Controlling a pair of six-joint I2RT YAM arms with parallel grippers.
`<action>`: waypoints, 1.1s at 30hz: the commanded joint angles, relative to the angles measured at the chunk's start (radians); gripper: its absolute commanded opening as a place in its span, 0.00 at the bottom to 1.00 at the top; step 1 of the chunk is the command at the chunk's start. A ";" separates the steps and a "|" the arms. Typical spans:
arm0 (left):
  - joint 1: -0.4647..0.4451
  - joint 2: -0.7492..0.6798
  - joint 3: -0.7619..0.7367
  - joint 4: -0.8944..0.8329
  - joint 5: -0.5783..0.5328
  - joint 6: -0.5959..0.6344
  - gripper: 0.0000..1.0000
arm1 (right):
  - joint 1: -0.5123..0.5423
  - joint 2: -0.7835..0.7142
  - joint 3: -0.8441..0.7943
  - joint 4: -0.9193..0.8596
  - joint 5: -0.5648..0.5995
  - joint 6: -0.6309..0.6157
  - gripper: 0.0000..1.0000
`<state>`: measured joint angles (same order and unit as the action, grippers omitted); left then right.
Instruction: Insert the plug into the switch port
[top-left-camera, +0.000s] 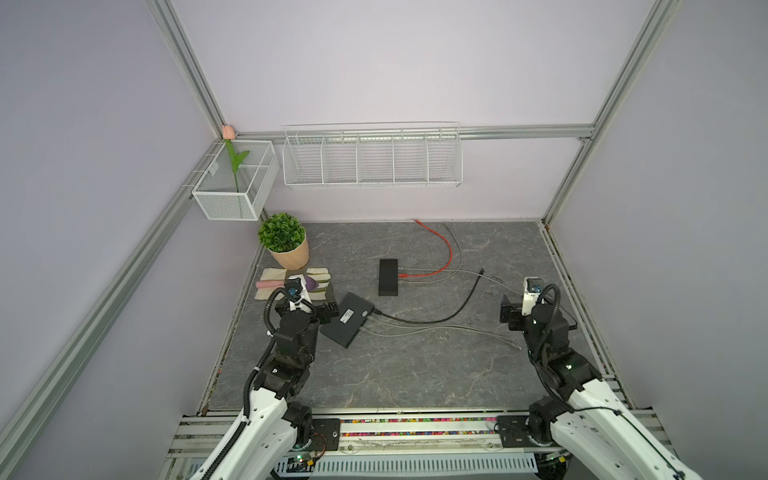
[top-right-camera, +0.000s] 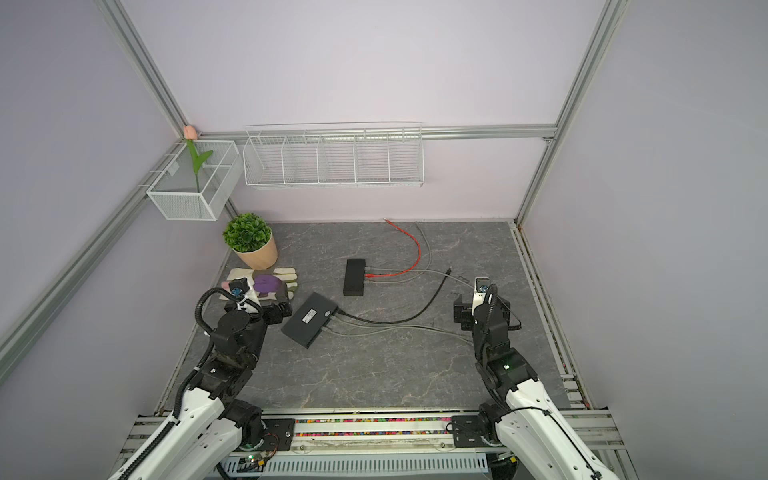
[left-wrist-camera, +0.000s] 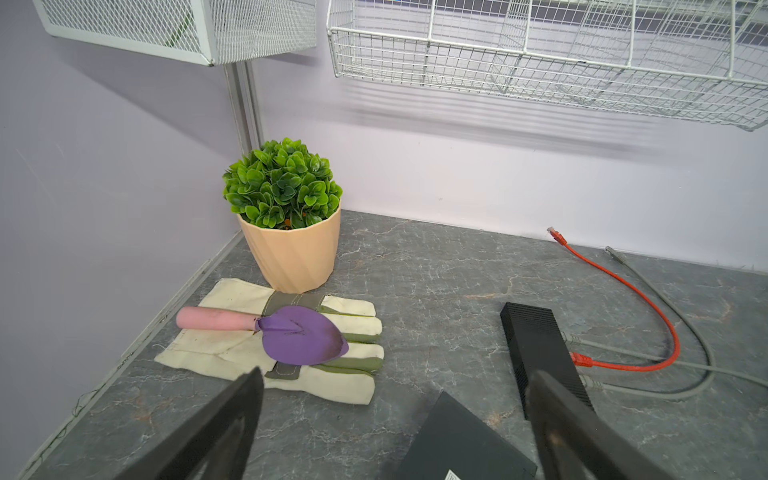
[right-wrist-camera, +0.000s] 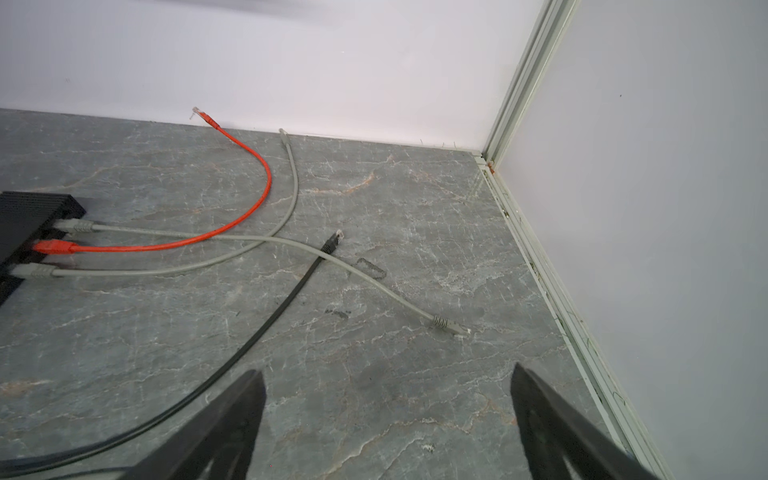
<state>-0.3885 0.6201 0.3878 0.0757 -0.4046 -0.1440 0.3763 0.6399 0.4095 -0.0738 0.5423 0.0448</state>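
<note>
Your left gripper (left-wrist-camera: 395, 372) and right gripper (right-wrist-camera: 387, 371) gaped wide, empty; the grey plug (right-wrist-camera: 451, 326) lay just ahead of the right one, tip pointing away from the switch (right-wrist-camera: 33, 212).

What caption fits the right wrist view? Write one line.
Open right gripper faces a loose grey plug and a loose black plug; the black switch holds three cables.
</note>
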 joint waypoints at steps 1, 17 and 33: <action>-0.006 -0.019 -0.016 -0.035 -0.029 0.014 1.00 | 0.003 -0.035 -0.039 0.005 0.060 0.015 0.95; -0.010 -0.091 -0.087 -0.061 -0.070 0.013 1.00 | 0.067 -0.090 -0.129 0.008 0.182 0.032 0.94; -0.012 -0.108 -0.146 -0.062 -0.216 0.053 1.00 | 0.113 -0.215 -0.225 0.017 0.262 0.049 0.91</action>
<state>-0.3943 0.5114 0.2729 0.0040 -0.5686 -0.1112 0.4816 0.4187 0.2104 -0.0982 0.7765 0.0792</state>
